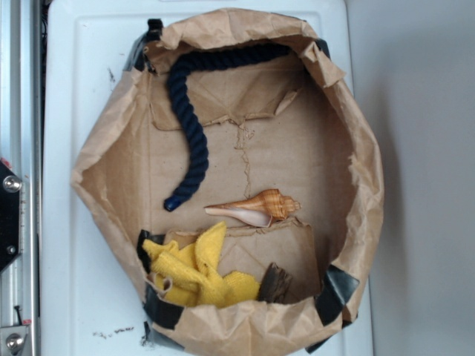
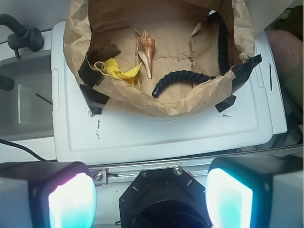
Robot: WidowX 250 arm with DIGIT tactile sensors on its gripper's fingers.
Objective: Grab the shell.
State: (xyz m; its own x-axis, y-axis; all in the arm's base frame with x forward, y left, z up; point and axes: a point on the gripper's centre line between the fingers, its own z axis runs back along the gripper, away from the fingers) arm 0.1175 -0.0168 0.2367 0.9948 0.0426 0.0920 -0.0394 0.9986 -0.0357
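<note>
The orange-tan spiral shell (image 1: 256, 208) lies on the floor of a brown paper-lined bin (image 1: 104, 159), knobbly spire to the right and pointed tip to the left. In the wrist view the shell (image 2: 145, 52) lies far ahead, tip pointing toward me. My gripper (image 2: 151, 199) is open and empty, its two glowing pads wide apart at the bottom of the wrist view, well short of the bin and above the robot base. The gripper does not show in the exterior view.
In the bin lie a dark blue rope (image 1: 189, 130), a yellow cloth (image 1: 197, 271) and a small dark brown wood block (image 1: 276, 283). The bin stands on a white lid (image 2: 166, 133). A metal rail (image 1: 18, 178) runs along the left.
</note>
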